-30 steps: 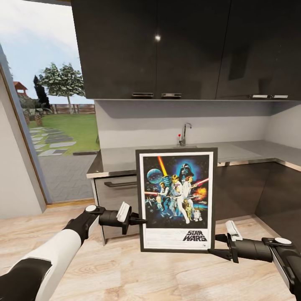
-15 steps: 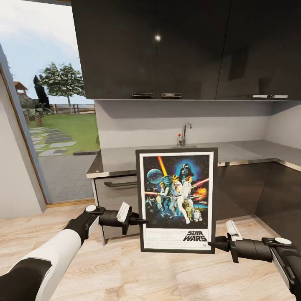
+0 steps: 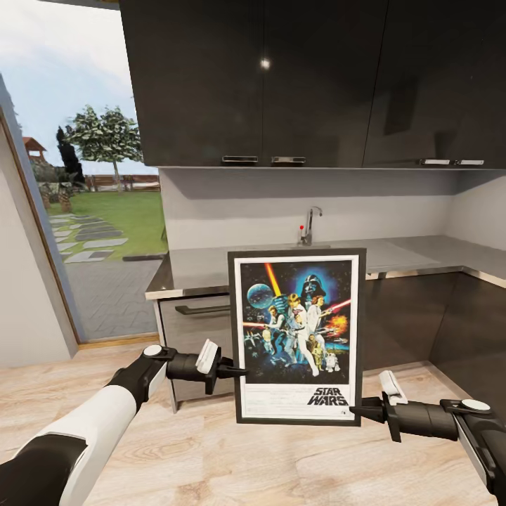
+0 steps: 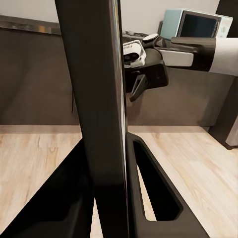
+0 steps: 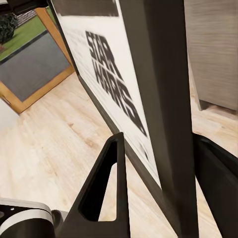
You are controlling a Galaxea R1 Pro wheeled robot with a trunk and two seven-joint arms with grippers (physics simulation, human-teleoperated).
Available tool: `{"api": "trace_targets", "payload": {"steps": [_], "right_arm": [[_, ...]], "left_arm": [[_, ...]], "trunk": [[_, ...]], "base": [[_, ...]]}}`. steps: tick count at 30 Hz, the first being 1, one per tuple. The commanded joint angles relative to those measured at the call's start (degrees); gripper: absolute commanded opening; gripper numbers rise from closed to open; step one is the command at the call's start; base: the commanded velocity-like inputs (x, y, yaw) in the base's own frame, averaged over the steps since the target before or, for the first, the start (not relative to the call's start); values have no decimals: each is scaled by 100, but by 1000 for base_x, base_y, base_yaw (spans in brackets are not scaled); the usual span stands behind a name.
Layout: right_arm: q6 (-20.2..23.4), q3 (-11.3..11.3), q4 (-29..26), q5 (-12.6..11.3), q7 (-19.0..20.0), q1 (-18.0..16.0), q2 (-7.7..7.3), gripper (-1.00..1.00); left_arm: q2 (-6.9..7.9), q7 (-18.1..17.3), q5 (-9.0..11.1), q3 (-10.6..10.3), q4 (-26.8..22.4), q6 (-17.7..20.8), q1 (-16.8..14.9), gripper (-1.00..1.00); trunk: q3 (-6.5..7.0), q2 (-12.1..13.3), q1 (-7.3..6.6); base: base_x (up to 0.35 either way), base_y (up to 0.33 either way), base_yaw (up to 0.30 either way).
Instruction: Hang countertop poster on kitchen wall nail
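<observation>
while both sets of jaws grip the frame, i see almost nothing different from a second ago: my left gripper (image 3: 235, 370) is still clamped on the left edge of the poster (image 3: 297, 334), and my right gripper (image 3: 358, 414) is still clamped at its lower right corner, having only crept up a touch to sit against that corner. from the left wrist view the frame edge (image 4: 101, 124) runs between the two fingers (image 4: 148, 198), and the right wrist view shows the same with the logo side of the poster (image 5: 111, 74) in view. the poster hangs upright, off the kitchen countertop (image 3: 211, 267) and in front of the dark cabinets (image 3: 407, 323), above the wood floor (image 3: 211, 450). i judge the pickup done and the grip settled; what remains is to turn and carry it to a wall nail, none of which i can make out from here. with two edge pinches, i'd move both arms together so the frame doesn't twist loose.
</observation>
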Motion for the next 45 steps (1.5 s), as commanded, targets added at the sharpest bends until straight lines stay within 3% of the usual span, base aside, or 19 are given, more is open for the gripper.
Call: {"api": "trace_targets", "payload": {"steps": [1, 3, 4, 23, 29, 38, 40, 45], "right_arm": [[66, -3, -2, -3, 35, -3, 0, -100], [66, -3, -2, -3, 35, -1, 0, -100], [66, -3, -2, -3, 35, -1, 0, -100], [66, -3, -2, -3, 35, -3, 0, -100], [66, -3, -2, -3, 35, 1, 0, -100], [64, -3, -2, -3, 35, -1, 0, -100], [59, -3, -2, -3, 35, 1, 0, -100], [58, -3, -2, -3, 35, -1, 0, -100]], "left_arm": [[7, 0, 37, -25, 3, -58, -7, -100], [6, 0, 37, -25, 3, -58, -7, -100], [5, 0, 37, -25, 3, -58, -7, 100], [52, 0, 37, -13, 3, -50, -7, 100], [445, 0, 59, -8, 3, -50, -7, 100], [750, 0, 70, -3, 89, -59, -7, 100], [911, 0, 78, 7, 187, -65, -7, 100], [1030, 0, 167, 9, 226, -67, -7, 100]], "trunk": [[-7, -4, 0], [-7, -4, 0], [-7, -4, 0], [-7, -4, 0], [-7, -4, 0], [-7, -4, 0], [-7, -4, 0], [-7, -4, 0]], "base": [[0, 0, 0], [0, 0, 0], [0, 0, 0], [0, 0, 0], [0, 0, 0], [0, 0, 0], [0, 0, 0], [0, 0, 0]]}}
